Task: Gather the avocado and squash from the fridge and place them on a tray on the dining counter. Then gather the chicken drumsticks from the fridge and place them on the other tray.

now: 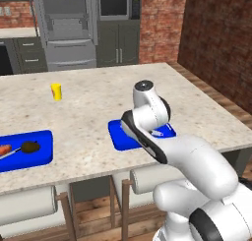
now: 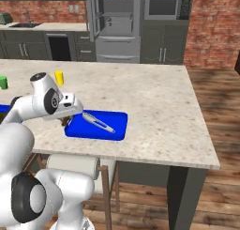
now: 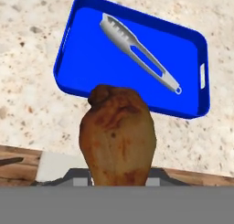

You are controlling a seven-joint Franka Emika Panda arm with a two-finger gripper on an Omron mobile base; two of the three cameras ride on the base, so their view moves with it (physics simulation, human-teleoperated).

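We are carrying a chicken drumstick (image 3: 118, 136) toward the other tray (image 2: 79, 129), and our gripper (image 2: 67, 117) is clamping narrowly on it; in the hand view the golden-brown meat is rising straight up between the finger tips. The gripper is hanging over the bench top, just at the tray's left side as the right base view shows it, so the drumstick is not yet over the blue floor of the tray. A pair of grey tongs (image 3: 139, 54) is lying diagonally inside this tray, and no drumstick is resting in it so far.

The first half of the task is looking done, as we judge it. Toward the left end of the bench, the first tray (image 1: 42, 156) is holding the avocado (image 1: 30, 147) and the squash (image 1: 5, 150), lying near each other with what seems to be another utensil between them. A yellow cup (image 1: 56, 91) is standing farther back on the bench, well apart from both trays, and a green cup (image 2: 3, 82) is standing near the left end.

What is remaining, we think: moving the drumstick forward over the tray, lowering and releasing it beside the tongs, then going back to the open fridge (image 2: 117, 25) behind the bench for any others. We cannot tell how many are waiting there.
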